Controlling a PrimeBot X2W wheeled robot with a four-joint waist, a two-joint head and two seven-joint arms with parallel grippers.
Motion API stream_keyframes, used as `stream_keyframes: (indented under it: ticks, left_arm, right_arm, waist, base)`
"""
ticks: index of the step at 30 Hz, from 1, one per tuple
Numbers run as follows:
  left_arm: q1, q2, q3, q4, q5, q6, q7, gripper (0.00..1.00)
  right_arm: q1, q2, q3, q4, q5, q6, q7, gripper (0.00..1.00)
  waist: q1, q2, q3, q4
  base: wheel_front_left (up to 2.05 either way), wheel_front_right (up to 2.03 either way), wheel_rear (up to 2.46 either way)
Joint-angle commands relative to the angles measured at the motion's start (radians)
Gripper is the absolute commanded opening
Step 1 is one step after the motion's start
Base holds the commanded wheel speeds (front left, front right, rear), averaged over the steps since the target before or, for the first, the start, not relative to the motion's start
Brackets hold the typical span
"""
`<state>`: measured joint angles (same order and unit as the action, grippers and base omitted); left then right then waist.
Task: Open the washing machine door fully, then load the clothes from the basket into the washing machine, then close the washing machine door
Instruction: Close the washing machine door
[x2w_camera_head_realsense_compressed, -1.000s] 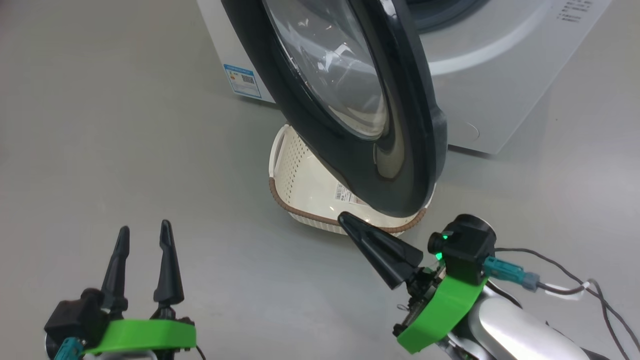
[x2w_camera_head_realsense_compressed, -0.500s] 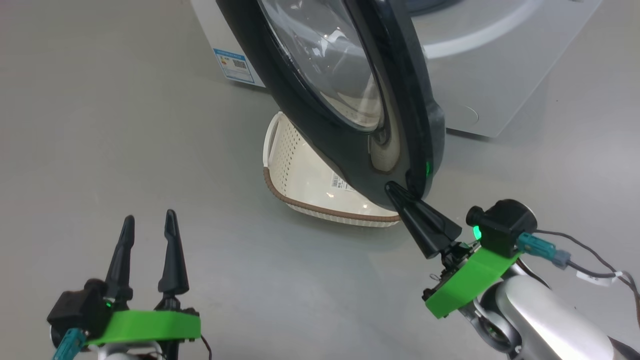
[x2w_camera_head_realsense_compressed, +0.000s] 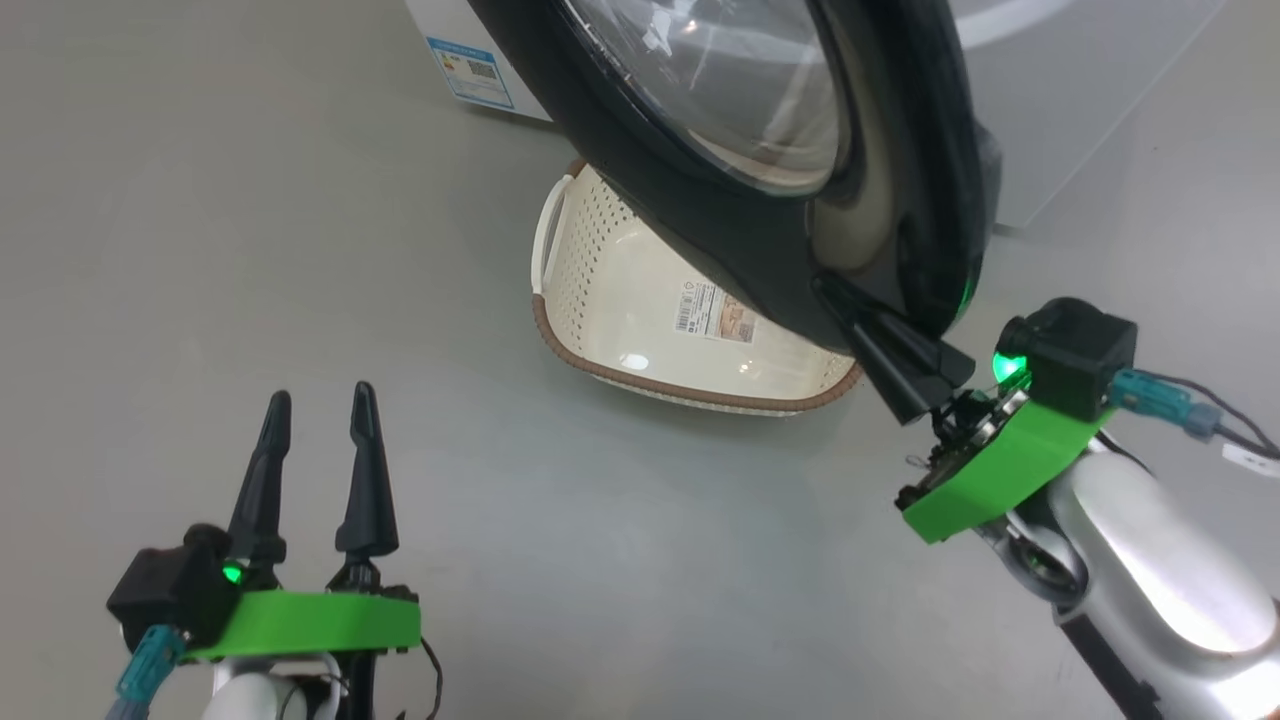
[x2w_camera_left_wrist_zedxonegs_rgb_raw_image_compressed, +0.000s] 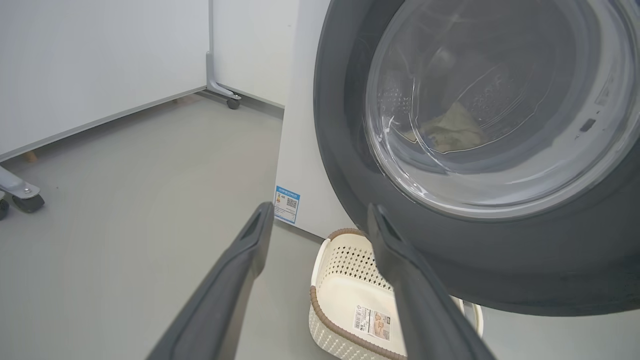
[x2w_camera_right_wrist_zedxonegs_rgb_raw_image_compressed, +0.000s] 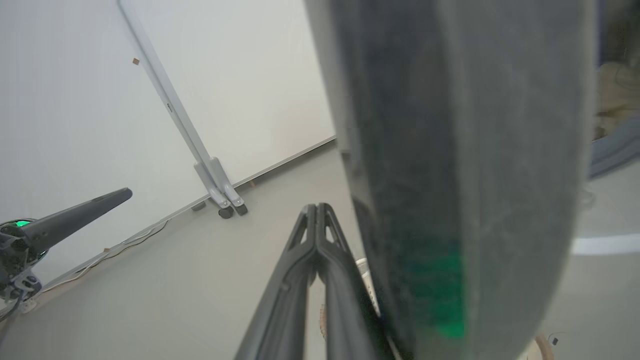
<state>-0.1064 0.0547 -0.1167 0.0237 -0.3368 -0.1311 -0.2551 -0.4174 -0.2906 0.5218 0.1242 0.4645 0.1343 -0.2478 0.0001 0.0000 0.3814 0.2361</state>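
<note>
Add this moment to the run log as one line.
right gripper shut, tips at washing machine door lower rim | left gripper open, holding nothing | basket empty | clothes behind door glass

Basket (x2w_camera_head_realsense_compressed: 585, 260) sits beneath door (x2w_camera_head_realsense_compressed: 720, 230), clothes (x2w_camera_left_wrist_zedxonegs_rgb_raw_image_compressed: 450, 131) perhaps behind.

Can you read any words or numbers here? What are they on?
Blue label on the washing machine: print and a square code, too small to read.
Sticker on the basket bottom: barcode and print, too blurred to read.
Nothing can be quoted.
</note>
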Motion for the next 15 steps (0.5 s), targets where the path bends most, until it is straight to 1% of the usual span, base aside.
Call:
stream_keyframes:
  ticks: [1,15]
  left_arm:
    - [-0.023,0.010,0.027,-0.034,-0.004,0.000,-0.007,1.00]
    - [-0.076,0.013,-0.028,-0.040,-0.017,0.000,-0.007,1.00]
  right_arm:
    - [-0.028,-0.001,-0.008,-0.021,-0.009,-0.004,-0.013,0.00]
    - [-0.158,-0.004,-0.125,0.043,-0.028,-0.004,-0.014,0.00]
  waist:
    - [-0.0001,0.0000,0.007,-0.001]
    - [-0.0001,0.0000,0.078,-0.002]
  base:
    - [0.00,0.00,0.00]
    - [0.00,0.00,0.00]
